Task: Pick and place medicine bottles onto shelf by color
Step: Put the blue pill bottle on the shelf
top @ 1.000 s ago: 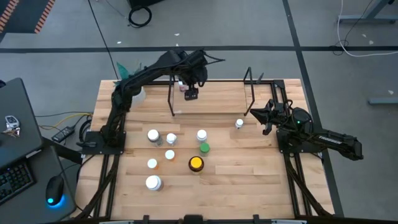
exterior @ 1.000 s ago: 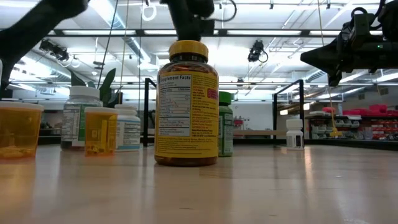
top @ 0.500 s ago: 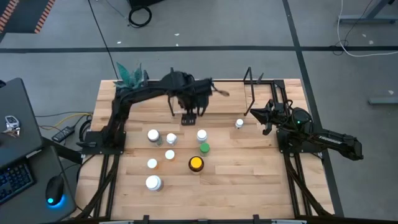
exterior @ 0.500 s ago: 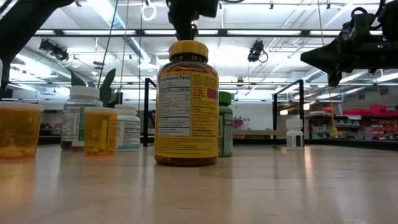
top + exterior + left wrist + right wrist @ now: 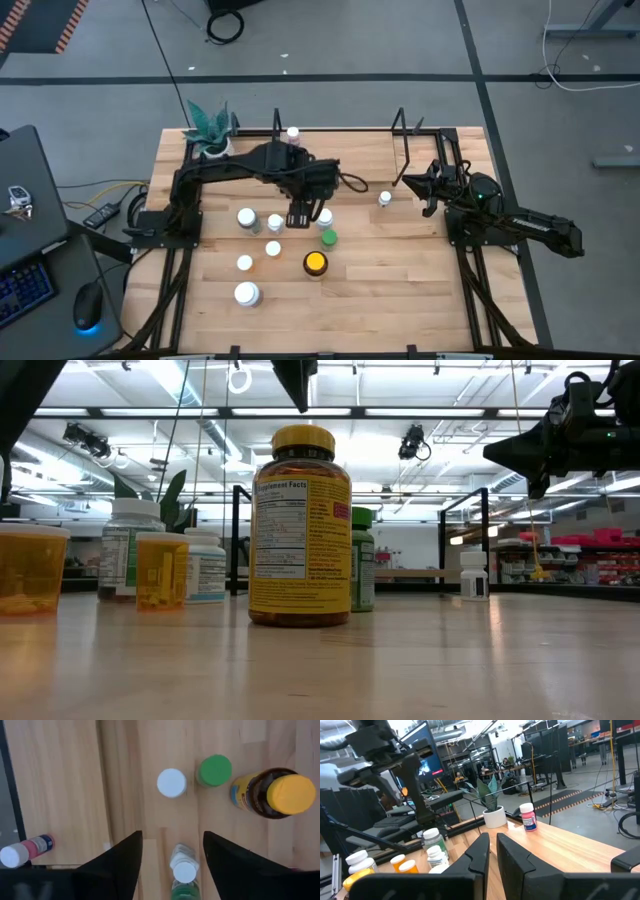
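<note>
A low wooden shelf (image 5: pixel 340 140) at the table's far edge holds one white-capped bottle (image 5: pixel 293 132). The left gripper (image 5: pixel 298 218), jaws spread and empty, hangs over the upright medicine bottles (image 5: pixel 275 223) clustered mid-table, one directly below it. The right gripper (image 5: pixel 405 181), nearly closed and empty, waits beside a lone small bottle (image 5: pixel 385 199).

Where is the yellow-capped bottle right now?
In the high view, the yellow-capped bottle stands on the table, just below the green-capped bottle and the left gripper.
</note>
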